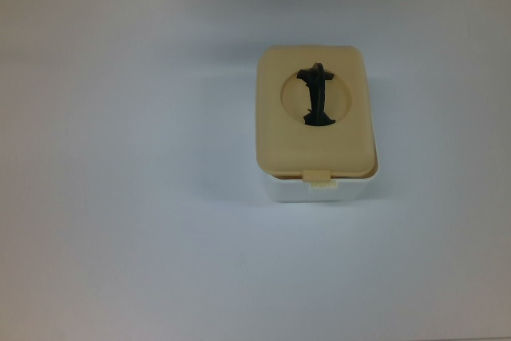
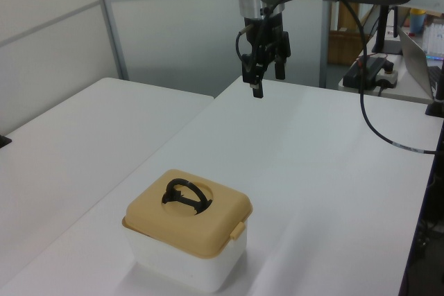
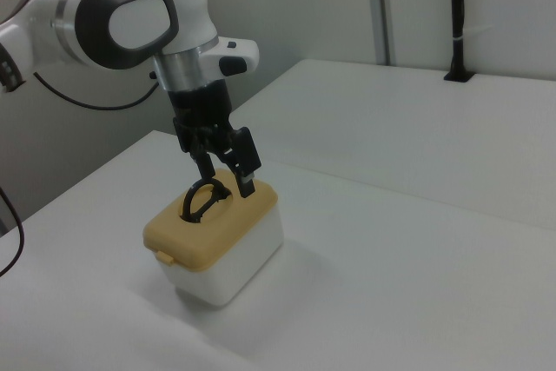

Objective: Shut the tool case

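The tool case (image 2: 187,233) stands on the white table (image 2: 326,171) near the left view's lower edge, its tan lid (image 1: 314,113) already resting on the white box (image 1: 319,189) — long axis running left to right. Far behind it, high up, hangs the gripper (image 2: 264,80), released and empty, well apart from the black handle (image 2: 184,194).

White case (image 1: 319,188) with rounded corners, upright on the counter (image 1: 120,157), toward 3 o'clock of centre in the top view. Tan lid (image 1: 315,129) seated on top; black handle (image 1: 317,95) standing in its round recess; latch tab (image 1: 318,174) at 6 o'clock.
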